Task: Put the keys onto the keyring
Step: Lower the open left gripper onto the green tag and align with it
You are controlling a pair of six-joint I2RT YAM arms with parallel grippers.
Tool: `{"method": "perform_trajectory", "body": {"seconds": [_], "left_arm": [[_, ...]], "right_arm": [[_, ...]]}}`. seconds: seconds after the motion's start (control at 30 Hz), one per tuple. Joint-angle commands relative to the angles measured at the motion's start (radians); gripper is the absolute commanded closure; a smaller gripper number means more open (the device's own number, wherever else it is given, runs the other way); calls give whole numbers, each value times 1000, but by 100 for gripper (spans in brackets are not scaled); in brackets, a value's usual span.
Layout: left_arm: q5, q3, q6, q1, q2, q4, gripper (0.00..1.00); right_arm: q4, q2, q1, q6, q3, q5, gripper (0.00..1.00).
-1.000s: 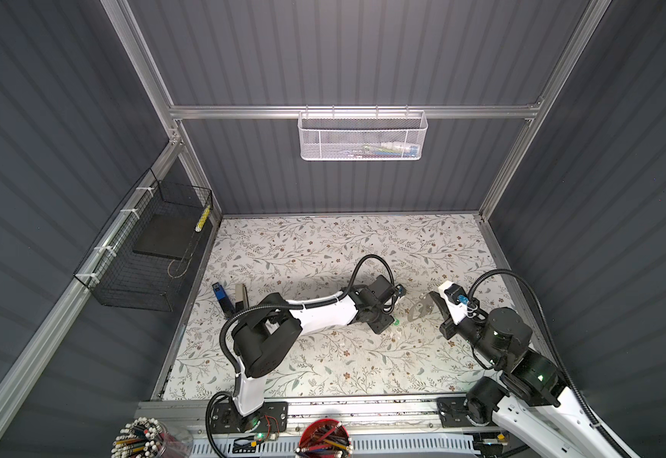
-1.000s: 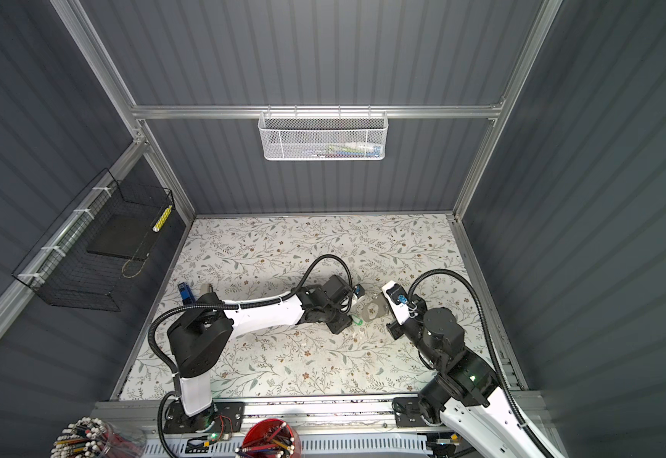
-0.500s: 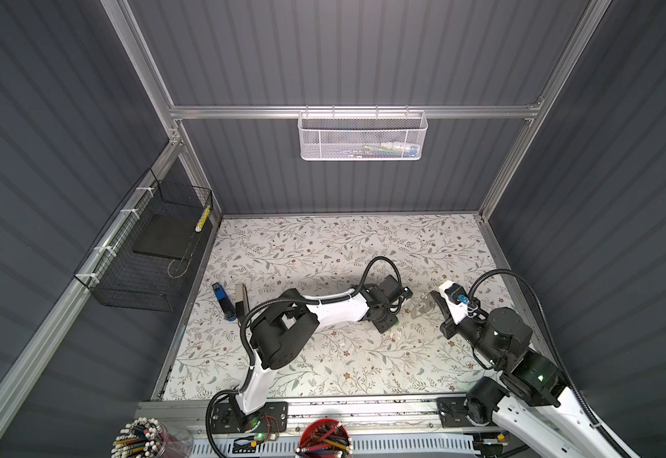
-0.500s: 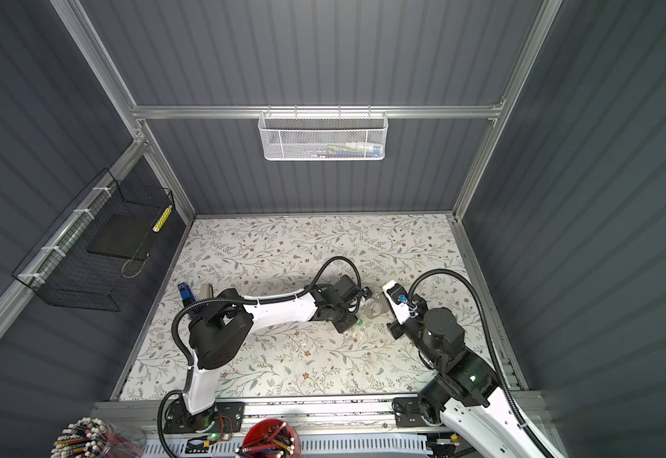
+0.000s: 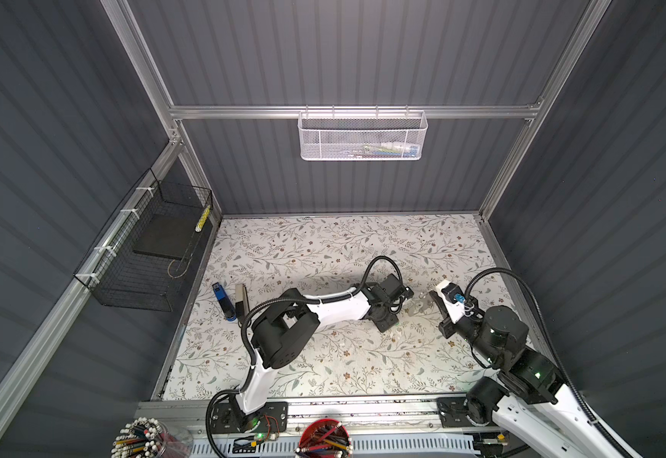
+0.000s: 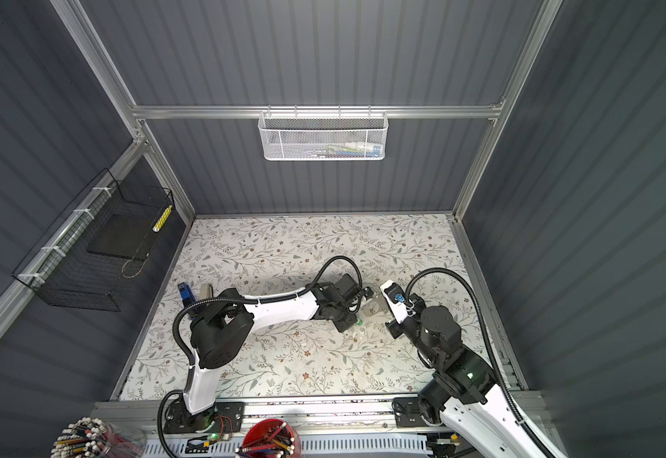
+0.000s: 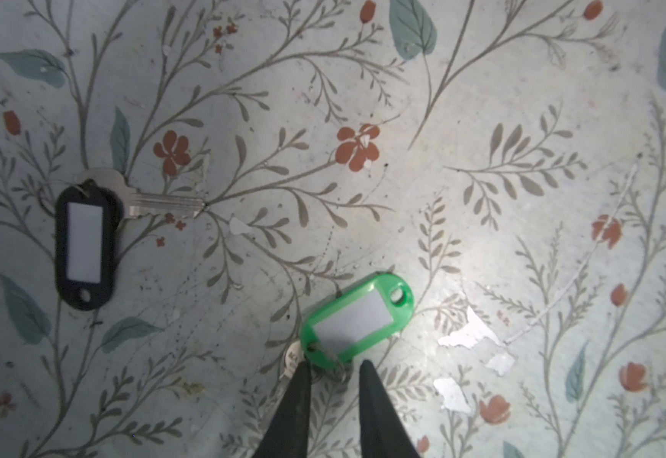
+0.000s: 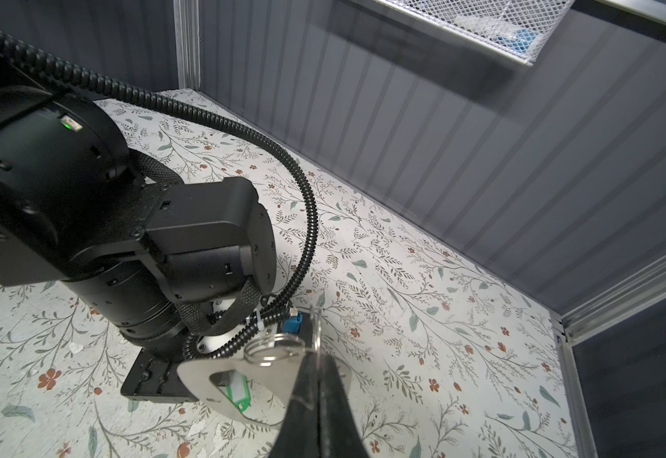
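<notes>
The left fingers point(image 7: 371, 396) stand narrowly apart, one tip on either side of the small wire ring point(image 7: 337, 366) of the green-tagged key point(image 7: 357, 319), and are not clamped on it. That key lies flat on the floral bench point(image 7: 521, 119), with the black-tagged key point(image 7: 85, 242) lying well apart from it. The right fingers point(image 8: 323, 396) are pressed together on the flat metal keyring point(image 8: 272, 382), holding it above the bench just beside the left arm's wrist.

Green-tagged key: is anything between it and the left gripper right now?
Nothing visible. In the left wrist view the left gripper has its fingertips either side of the ring end of the green-tagged key. The black-tagged key lies well apart.
</notes>
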Motion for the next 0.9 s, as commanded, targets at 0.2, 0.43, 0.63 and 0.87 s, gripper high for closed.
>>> {"method": "perform_trajectory", "body": {"seconds": [0.2,0.43,0.63,0.87], "left_arm": [[-36,20,-16,9,-2,-35,73],[-92,-19,-52,29,-51,16,70],[-72,-19,-53,29,-52,14,64],[-75,-68,-54,28,-100,27,63]], "right_arm": [[24,1,-1,-8,23,14,100],[28,6,0,-5,22,11,100],[24,3,-1,-5,24,12,100],[27,3,0,-3,21,15,100]]}}
